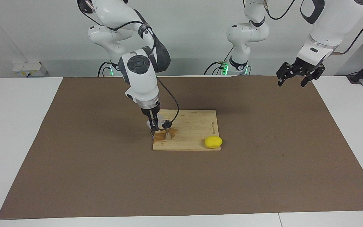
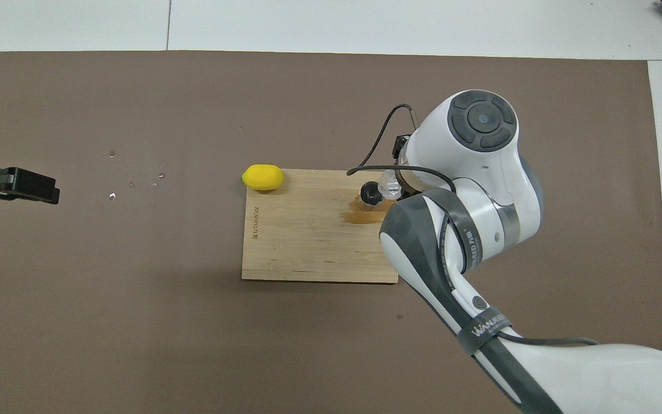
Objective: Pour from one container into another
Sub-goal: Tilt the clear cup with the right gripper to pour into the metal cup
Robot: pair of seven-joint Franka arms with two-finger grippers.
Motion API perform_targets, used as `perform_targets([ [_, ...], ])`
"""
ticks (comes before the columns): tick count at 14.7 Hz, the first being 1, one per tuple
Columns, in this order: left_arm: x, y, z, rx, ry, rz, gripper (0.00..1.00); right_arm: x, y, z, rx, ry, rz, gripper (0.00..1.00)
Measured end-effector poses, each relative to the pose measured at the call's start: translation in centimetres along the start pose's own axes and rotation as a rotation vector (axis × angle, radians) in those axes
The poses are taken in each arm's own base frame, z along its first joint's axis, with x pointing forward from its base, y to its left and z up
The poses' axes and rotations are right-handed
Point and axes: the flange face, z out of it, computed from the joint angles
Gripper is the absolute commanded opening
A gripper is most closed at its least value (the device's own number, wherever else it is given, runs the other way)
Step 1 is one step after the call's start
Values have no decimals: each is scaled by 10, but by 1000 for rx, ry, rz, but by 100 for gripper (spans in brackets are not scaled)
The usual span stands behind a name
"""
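Note:
The small clear glass cup (image 1: 159,121) (image 2: 389,185) is held in my right gripper (image 1: 155,123), which is shut on it. The cup is tipped and sits right beside the rim of the steel hourglass jigger (image 1: 167,130) (image 2: 371,193). The jigger stands upright on the wooden cutting board (image 1: 194,126) (image 2: 308,247), at the board's end toward the right arm. In the overhead view the right arm's wrist hides the gripper's fingers. My left gripper (image 1: 295,77) (image 2: 18,185) is open and empty, and waits in the air over the mat's left-arm end.
A yellow lemon (image 1: 213,142) (image 2: 262,177) lies at the board's corner farthest from the robots, toward the left arm's end. A dark wet stain (image 1: 161,136) (image 2: 365,216) spreads on the board around the jigger. Small bits (image 2: 135,184) lie on the brown mat (image 1: 263,157).

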Motion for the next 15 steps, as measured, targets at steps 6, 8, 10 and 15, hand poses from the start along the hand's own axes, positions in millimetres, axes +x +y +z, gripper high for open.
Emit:
perform_targets([
  [6, 0, -3, 0, 0, 0, -5, 100, -10, 2, 1, 23, 90, -70, 0],
  [8, 0, -3, 0, 0, 0, -5, 100, -13, 3, 1, 29, 115, -90, 0],
  [10, 0, -3, 0, 0, 0, -5, 100, -23, 5, 2, 39, 149, -126, 0],
  [15, 0, -2, 0, 0, 0, -4, 100, -28, 6, 2, 49, 183, -155, 0],
])
